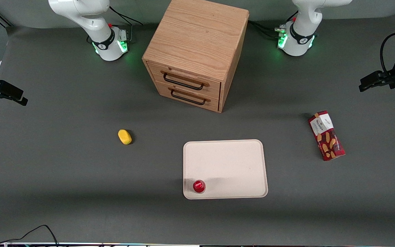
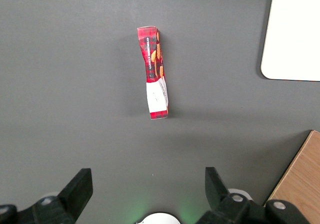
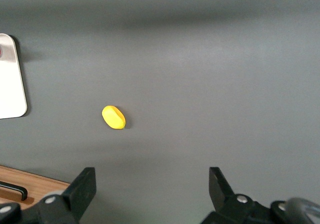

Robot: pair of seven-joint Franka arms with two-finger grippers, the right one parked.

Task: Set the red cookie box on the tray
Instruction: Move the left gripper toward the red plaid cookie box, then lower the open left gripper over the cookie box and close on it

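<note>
The red cookie box (image 1: 326,135) (image 2: 155,73) lies flat on the desk (image 1: 63,171) toward the working arm's end, well apart from the tray (image 1: 231,161) (image 2: 295,39). The hand (image 1: 372,82) (image 2: 149,194) hangs above the desk, clear of the box and farther from the front camera than it, released with its fingers (image 2: 77,190) spread wide and nothing between them. A small round red-capped object (image 1: 199,186) stands on the tray's near corner. A wooden drawer cabinet (image 1: 194,55) sits farther from the camera than the tray.

White, rounded arm links rise from white bases (image 1: 295,43) ringed with black collars and lit green. Black cables trail from the bases at 12 o'clock. The gripper (image 2: 145,186) is black, with wedge-shaped fingers (image 2: 80,186) and silver screws.
</note>
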